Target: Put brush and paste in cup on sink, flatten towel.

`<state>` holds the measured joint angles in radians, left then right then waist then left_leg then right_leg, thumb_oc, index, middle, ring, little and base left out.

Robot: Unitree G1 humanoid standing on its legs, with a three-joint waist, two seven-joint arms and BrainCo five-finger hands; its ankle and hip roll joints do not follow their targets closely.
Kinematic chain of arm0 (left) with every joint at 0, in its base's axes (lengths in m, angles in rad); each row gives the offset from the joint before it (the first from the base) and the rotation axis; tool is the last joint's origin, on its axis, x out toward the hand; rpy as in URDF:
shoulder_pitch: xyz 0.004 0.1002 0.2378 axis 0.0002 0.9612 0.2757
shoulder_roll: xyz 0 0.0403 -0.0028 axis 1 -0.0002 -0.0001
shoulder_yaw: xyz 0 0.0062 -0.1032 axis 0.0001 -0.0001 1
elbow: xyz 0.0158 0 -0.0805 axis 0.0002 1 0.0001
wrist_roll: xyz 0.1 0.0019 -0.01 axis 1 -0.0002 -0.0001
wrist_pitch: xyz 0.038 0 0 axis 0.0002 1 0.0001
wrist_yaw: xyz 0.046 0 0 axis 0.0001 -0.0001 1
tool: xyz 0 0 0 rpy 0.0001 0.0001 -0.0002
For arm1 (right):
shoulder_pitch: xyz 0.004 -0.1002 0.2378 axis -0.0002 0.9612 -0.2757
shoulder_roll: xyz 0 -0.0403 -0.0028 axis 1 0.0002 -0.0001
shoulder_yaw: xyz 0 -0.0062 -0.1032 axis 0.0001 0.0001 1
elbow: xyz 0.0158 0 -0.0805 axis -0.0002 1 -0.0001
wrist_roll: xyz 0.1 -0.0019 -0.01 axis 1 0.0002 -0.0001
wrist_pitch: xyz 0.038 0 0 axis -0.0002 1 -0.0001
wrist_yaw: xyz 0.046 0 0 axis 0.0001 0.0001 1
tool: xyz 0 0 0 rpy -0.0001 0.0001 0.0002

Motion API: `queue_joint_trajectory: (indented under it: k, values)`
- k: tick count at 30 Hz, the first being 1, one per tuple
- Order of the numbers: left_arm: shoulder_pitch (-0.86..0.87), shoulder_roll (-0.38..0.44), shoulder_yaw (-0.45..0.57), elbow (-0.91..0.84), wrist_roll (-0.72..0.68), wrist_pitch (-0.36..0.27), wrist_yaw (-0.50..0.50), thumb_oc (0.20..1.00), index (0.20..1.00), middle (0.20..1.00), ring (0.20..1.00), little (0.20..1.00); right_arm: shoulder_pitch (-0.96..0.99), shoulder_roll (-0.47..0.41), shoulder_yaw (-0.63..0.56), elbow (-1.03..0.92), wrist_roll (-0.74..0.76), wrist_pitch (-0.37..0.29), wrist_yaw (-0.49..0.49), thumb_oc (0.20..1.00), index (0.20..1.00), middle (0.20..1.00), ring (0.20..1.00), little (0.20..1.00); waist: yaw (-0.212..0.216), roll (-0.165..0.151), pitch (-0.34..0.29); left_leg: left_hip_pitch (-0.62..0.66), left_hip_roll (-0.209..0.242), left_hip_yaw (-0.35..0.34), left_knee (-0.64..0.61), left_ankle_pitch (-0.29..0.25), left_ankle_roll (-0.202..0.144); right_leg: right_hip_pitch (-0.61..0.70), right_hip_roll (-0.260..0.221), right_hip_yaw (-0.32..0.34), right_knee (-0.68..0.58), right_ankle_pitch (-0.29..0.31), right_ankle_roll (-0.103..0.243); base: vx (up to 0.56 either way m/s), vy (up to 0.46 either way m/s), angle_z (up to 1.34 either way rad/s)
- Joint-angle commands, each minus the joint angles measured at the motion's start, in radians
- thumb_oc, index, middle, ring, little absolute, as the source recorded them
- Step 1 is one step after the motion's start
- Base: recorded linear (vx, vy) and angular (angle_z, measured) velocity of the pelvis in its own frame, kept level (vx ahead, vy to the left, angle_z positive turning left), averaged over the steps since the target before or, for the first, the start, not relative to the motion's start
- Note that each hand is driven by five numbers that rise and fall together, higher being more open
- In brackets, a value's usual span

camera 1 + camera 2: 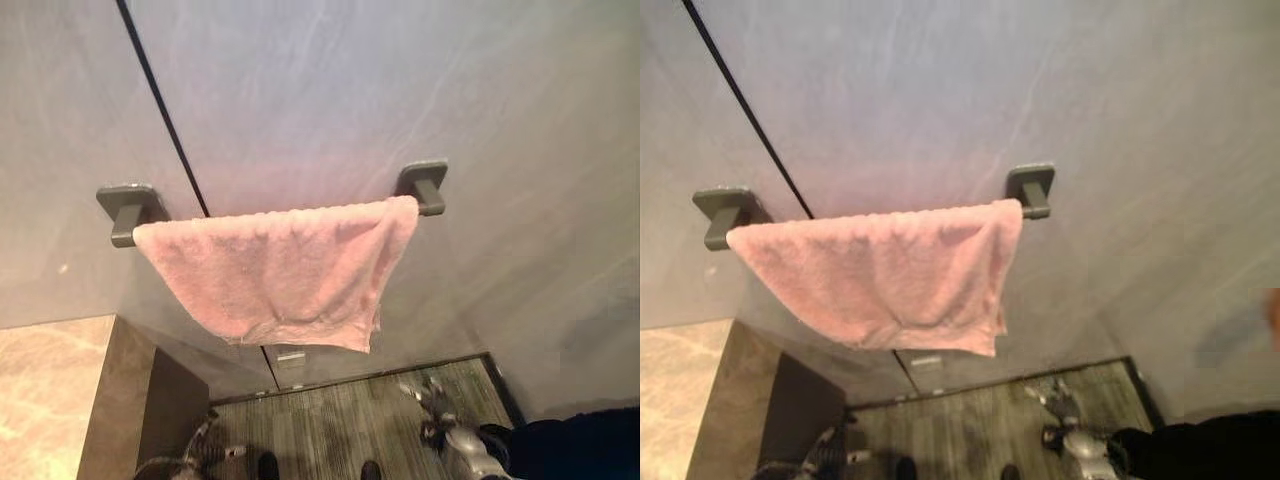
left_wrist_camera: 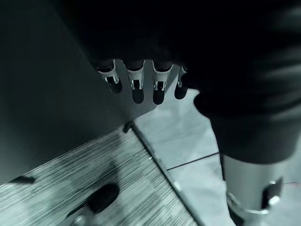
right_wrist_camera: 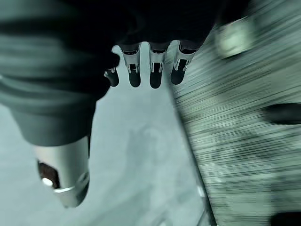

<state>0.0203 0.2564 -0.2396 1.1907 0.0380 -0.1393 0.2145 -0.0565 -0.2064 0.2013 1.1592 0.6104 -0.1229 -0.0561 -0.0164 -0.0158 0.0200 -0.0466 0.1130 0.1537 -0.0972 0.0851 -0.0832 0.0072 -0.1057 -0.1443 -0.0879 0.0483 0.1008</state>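
Nearest to the camera, low in the eye views, the left hand (image 1: 212, 447) hangs at the lower left and the right hand (image 1: 436, 410) at the lower right, both over the striped dark floor (image 1: 340, 420). In each wrist view the fingers (image 2: 137, 87) of the left hand and the fingers (image 3: 155, 70) of the right hand point down in a loose, nearly straight row, and they hold nothing. The wrist views show the floor and pale wall tiles (image 2: 178, 141) behind the fingers, while the eye views show the wall above. At the left edge there is a beige counter (image 1: 45, 400) with a dark side. Farther up, on the grey wall (image 1: 400, 90), there is one towel rail with two dark brackets (image 1: 127, 210). One pink towel (image 1: 285, 270) hangs over this rail, between the brackets, with the lower edge slanted and a little bunched at the right.
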Motion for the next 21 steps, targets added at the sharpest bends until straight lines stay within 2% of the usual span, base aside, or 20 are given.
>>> queue_joint_trajectory:
  k: [1, 3, 7, 15, 21]
  values:
    - [-0.04, 0.003, -0.007, 0.03, -0.052, -0.025, -0.043, 1.0, 1.0, 1.0, 1.0, 1.0, -0.002, 0.021, -0.076, -0.021, 0.221, 0.0, 0.092, 1.0, 1.0, 1.0, 1.0, 1.0, -0.002, -0.001, -0.009, 0.012, 0.089, 0.054, 0.01, 0.005, -0.065, 0.011, -0.09, 0.011, 0.001, -0.01, 0.077, 0.02, 0.011, -0.04]
    - [-0.036, -0.012, -0.008, 0.04, -0.085, -0.023, -0.064, 1.0, 1.0, 1.0, 1.0, 1.0, -0.014, 0.039, -0.126, 0.062, 0.278, 0.009, 0.091, 1.0, 1.0, 1.0, 1.0, 1.0, -0.008, 0.002, -0.014, 0.019, 0.09, 0.061, 0.01, 0.003, -0.067, 0.012, -0.09, 0.016, 0.001, -0.009, 0.077, 0.02, 0.007, -0.13]
    - [-0.05, -0.024, -0.038, 0.076, -0.067, -0.011, -0.086, 1.0, 1.0, 1.0, 1.0, 1.0, -0.034, 0.045, -0.165, 0.126, 0.296, 0.019, 0.089, 1.0, 1.0, 1.0, 1.0, 1.0, -0.017, 0.005, -0.02, 0.025, 0.095, 0.067, 0.01, 0.001, -0.07, 0.016, -0.087, 0.017, 0.001, -0.012, 0.076, 0.0, 0.0, -0.13]
    - [-0.05, -0.019, -0.082, 0.048, -0.029, -0.006, -0.111, 1.0, 1.0, 1.0, 1.0, 1.0, -0.009, 0.041, -0.117, 0.037, 0.257, 0.017, 0.099, 1.0, 1.0, 1.0, 1.0, 1.0, -0.029, 0.01, -0.019, 0.019, 0.106, 0.062, 0.01, 0.011, -0.077, 0.017, -0.074, 0.013, 0.001, -0.017, 0.068, 0.0, 0.0, 0.0]
    - [-0.054, -0.022, -0.107, 0.024, -0.013, -0.003, -0.117, 1.0, 1.0, 1.0, 1.0, 1.0, -0.03, 0.039, -0.139, 0.134, 0.254, 0.041, 0.096, 1.0, 1.0, 1.0, 1.0, 1.0, -0.023, 0.022, -0.015, 0.02, 0.11, 0.061, 0.01, 0.014, -0.078, 0.02, -0.071, 0.006, 0.001, -0.02, 0.066, 0.0, 0.0, 0.0]
